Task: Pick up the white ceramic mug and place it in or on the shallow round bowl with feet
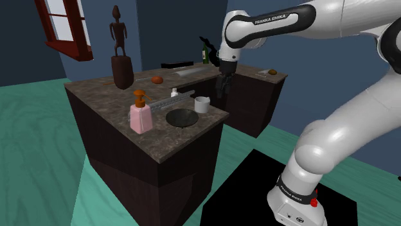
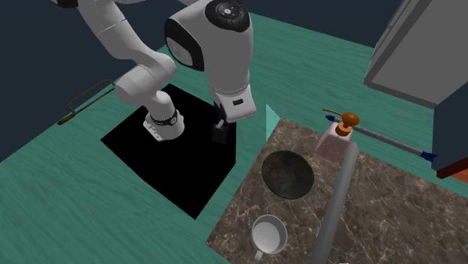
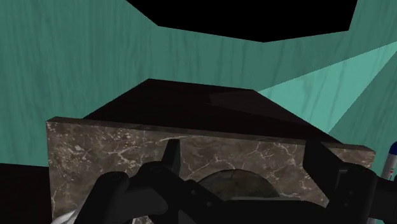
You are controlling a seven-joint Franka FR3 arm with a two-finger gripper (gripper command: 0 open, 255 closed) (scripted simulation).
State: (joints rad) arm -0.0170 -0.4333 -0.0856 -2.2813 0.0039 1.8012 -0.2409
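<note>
A white mug (image 1: 202,104) stands upright near the counter's corner, with its open mouth showing in the second exterior view (image 2: 268,235). Beside it lies a dark shallow round bowl (image 1: 182,117) (image 2: 287,174), whose rim also peeks between the fingers in the wrist view (image 3: 235,181). My black gripper (image 1: 223,86) (image 2: 220,131) hangs just off the counter's edge, beside and above the mug, touching nothing. Its fingers (image 3: 170,154) stand apart, so my gripper (image 3: 242,156) is open and empty.
A pink soap dispenser (image 1: 141,115) (image 2: 337,135) stands beside the bowl. A grey bar (image 2: 337,196) lies along the marble counter (image 1: 103,96). A dark wooden figure (image 1: 121,54), an orange lump (image 1: 156,79) and a green bottle (image 1: 205,52) stand farther back.
</note>
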